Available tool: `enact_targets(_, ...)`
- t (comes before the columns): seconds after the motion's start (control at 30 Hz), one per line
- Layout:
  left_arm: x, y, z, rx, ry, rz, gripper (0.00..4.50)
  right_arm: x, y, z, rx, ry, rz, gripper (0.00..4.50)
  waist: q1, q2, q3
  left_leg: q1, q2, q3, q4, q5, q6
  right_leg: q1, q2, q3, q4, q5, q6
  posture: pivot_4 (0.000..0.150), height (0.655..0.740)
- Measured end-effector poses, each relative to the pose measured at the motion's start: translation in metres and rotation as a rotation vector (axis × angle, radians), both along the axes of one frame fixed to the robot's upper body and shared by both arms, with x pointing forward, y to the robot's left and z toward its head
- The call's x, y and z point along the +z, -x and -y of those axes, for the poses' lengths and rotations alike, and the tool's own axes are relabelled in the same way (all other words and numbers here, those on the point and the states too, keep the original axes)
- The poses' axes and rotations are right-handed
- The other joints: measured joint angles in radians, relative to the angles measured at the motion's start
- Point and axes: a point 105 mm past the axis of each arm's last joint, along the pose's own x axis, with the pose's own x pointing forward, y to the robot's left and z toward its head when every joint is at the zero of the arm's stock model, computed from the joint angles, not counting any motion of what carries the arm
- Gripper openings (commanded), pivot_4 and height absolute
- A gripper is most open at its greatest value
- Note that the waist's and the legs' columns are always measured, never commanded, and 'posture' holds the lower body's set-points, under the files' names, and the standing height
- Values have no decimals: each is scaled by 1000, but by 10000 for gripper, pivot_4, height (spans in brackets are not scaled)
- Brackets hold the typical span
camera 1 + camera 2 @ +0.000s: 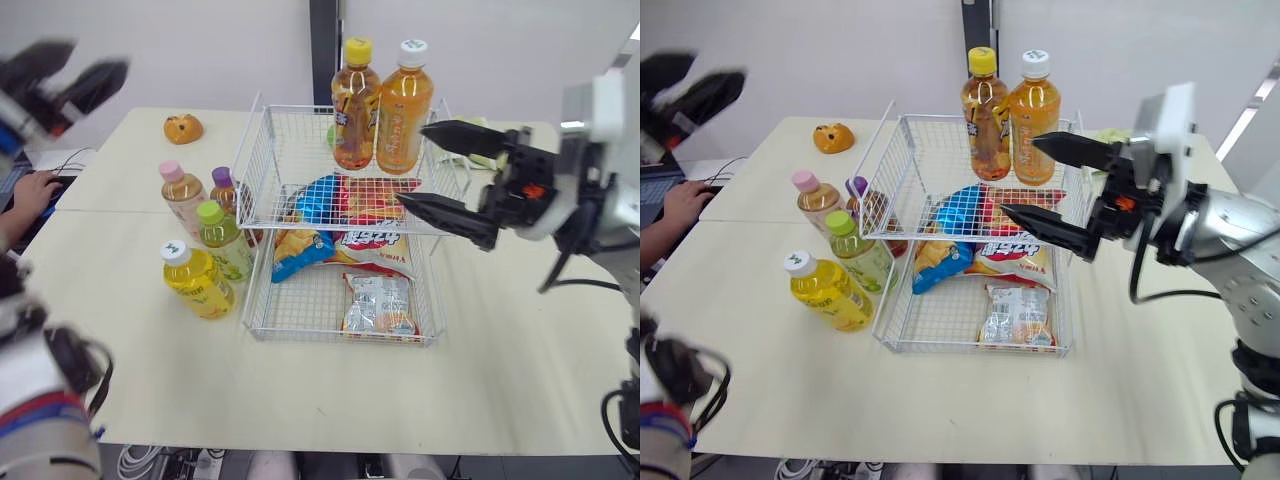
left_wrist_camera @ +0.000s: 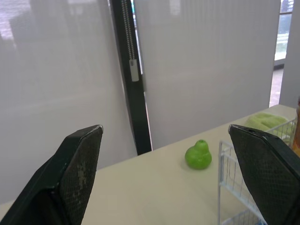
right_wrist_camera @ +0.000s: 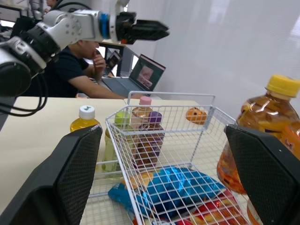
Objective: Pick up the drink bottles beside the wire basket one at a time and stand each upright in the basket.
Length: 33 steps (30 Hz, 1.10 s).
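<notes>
The wire basket sits mid-table. Two bottles stand upright at its far end: a yellow-capped tea bottle and a white-capped orange bottle. Left of the basket stand several more bottles: pink-capped, purple-capped, green-capped and a yellow one with a white cap. My right gripper hovers open and empty over the basket's right side, close to the orange bottle. My left gripper is raised high at the far left, open and empty, well away from the bottles.
Snack bags lie in the basket. A brown bun-shaped toy and a green pear toy sit on the far table. A person's hand rests at the left edge by a laptop.
</notes>
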Motion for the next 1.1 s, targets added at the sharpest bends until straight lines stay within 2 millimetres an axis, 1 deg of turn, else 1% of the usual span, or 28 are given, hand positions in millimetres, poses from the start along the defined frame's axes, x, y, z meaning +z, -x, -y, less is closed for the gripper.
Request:
enact_targets(0.03,-14,13,-9,38,10,-23,44664,0,-3,-4,28,0,-4,45000,2,0,0,0,1,0,0,0,0,0,0,0,-1,0,0,1500,7400)
enact_targets(0.1,-45,48,-24,112,38,-54,44664,-1,-6,-12,86,3,-1,45000,2,0,-1,1,0,1,0,0,0,1,-1,1,-1,0,0,1500,7400)
enact_targets(0.13,-60,57,-27,130,70,-79,44664,-2,-8,-12,96,7,-7,45000,5,-1,-1,1,0,0,0,0,0,1,-1,0,-1,0,0,1500,7400)
enact_targets(0.17,-77,73,-33,170,98,-109,44664,-4,-10,-17,120,11,-10,45000,9,-2,-1,1,1,0,0,0,0,1,0,-1,-1,0,0,1500,7400)
enact_targets(0.2,-91,85,-35,195,125,-132,44664,-5,-11,-18,135,14,-10,45000,11,-2,-2,1,1,-1,0,0,0,2,0,-1,-1,0,0,1500,7400)
enact_targets(0.27,-118,117,-40,274,173,-167,44664,-7,-12,-24,175,23,-14,45000,17,-3,-2,4,0,-1,0,-1,1,6,-1,-1,-2,0,0,1500,7400)
enact_targets(0.3,-130,127,-39,293,201,-187,44664,-8,-13,-25,179,29,-11,45000,19,-3,-2,5,0,-2,0,-1,1,7,-1,-2,-2,0,0,1500,7400)
enact_targets(0.33,-138,136,-38,314,216,-201,44664,-8,-15,-26,190,27,-15,45000,21,-5,-3,5,0,-4,0,-1,1,8,-1,-3,-3,0,0,1500,7400)
enact_targets(0.4,-155,158,-31,355,245,-228,44664,-9,-17,-32,220,28,-13,45000,23,-7,-5,9,0,-5,-1,-2,3,13,-1,-4,-3,0,0,1500,7400)
enact_targets(0.47,-169,176,-23,390,274,-258,44664,-6,-23,-52,249,16,-8,45000,17,-8,-6,11,0,-4,-1,-4,6,14,-1,-4,-3,0,-1,1500,7400)
enact_targets(0.5,-170,179,-17,386,277,-257,44664,-6,-24,-63,270,21,-7,45000,16,-9,-6,12,0,-5,-2,-4,6,14,-1,-4,-2,1,-2,1500,7400)
enact_targets(0.53,-168,182,-14,386,268,-251,44664,-7,-23,-72,287,30,-5,45000,17,-9,-7,13,1,-5,-2,-3,5,14,0,-4,-2,2,-3,1500,7400)
enact_targets(0.6,-163,189,-5,390,242,-235,44664,-11,-24,-81,310,39,-10,45000,17,-8,-8,13,0,-4,-3,-3,6,14,0,-3,-2,2,-3,1500,7400)
enact_targets(0.67,-160,193,-2,401,245,-220,44664,-14,-28,-81,300,51,-20,45000,15,-8,-8,13,-1,-1,-3,-5,8,14,-2,-1,-4,2,-3,1500,7400)
enact_targets(0.73,-159,194,-3,416,252,-210,44664,-16,-31,-80,291,54,-27,45000,9,-8,-8,13,-1,-1,-3,-5,8,14,-2,0,-6,2,-2,1500,7400)
enact_targets(0.8,-156,190,-3,415,252,-204,44664,-16,-32,-79,287,60,-24,45000,8,-8,-8,12,-1,-1,-3,-5,8,14,-1,-1,-6,1,-2,1500,7400)
enact_targets(0.9,-144,172,2,366,222,-175,44664,-16,-33,-79,275,66,-18,45000,12,-8,-8,12,-1,-3,-4,-5,8,14,-1,-2,-5,1,-3,1500,7400)
enact_targets(1.07,-116,124,6,261,175,-119,44664,-14,-31,-73,232,52,2,45000,23,-8,-9,14,-1,-5,-3,-4,8,15,-1,-4,-3,1,-4,1500,7400)
enact_targets(1.1,-111,112,6,236,173,-115,44664,-14,-30,-71,215,57,2,45000,22,-8,-9,14,-1,-4,-3,-4,8,15,-1,-3,-3,1,-4,1500,7400)
